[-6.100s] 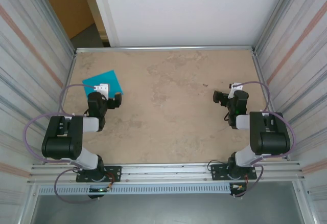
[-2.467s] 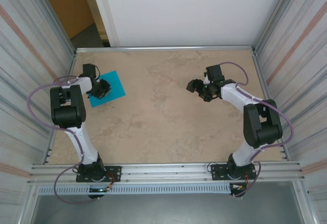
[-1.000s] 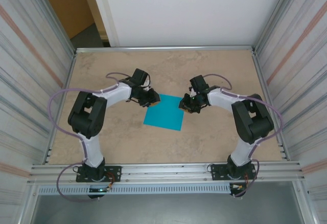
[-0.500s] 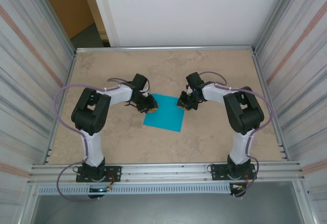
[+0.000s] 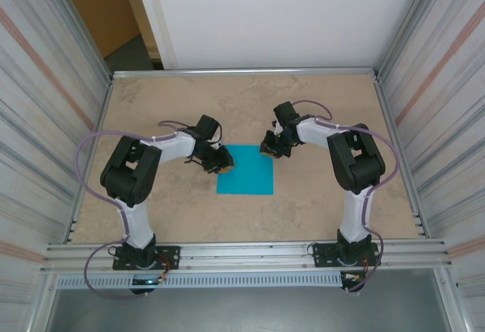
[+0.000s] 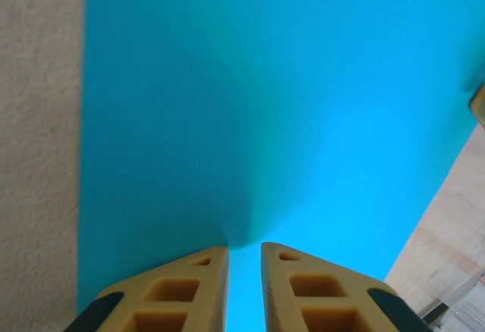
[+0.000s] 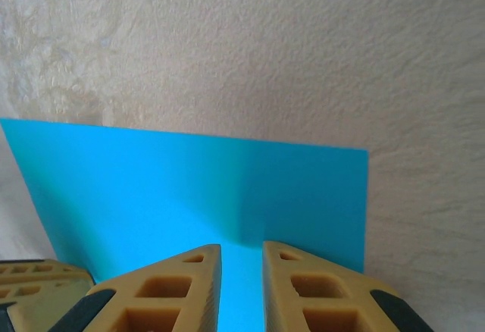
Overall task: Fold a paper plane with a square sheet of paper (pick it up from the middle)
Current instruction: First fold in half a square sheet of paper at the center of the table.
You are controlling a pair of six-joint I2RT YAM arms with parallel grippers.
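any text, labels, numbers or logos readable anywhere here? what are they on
None: no readable text in any view.
The square sheet of paper is plain teal. The left gripper and the right gripper are unlabelled yellow. The table carries no lettering.

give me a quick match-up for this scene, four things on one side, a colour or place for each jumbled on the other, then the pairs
Things:
1. square sheet of paper
2. left gripper
3. right gripper
4. table

Colour or place:
a. mottled beige
b. at the sheet's far right corner, seen from the top camera
c. teal-blue
d. at the sheet's left edge, close to its far corner

Pairs: 1-c, 2-d, 3-b, 4-a
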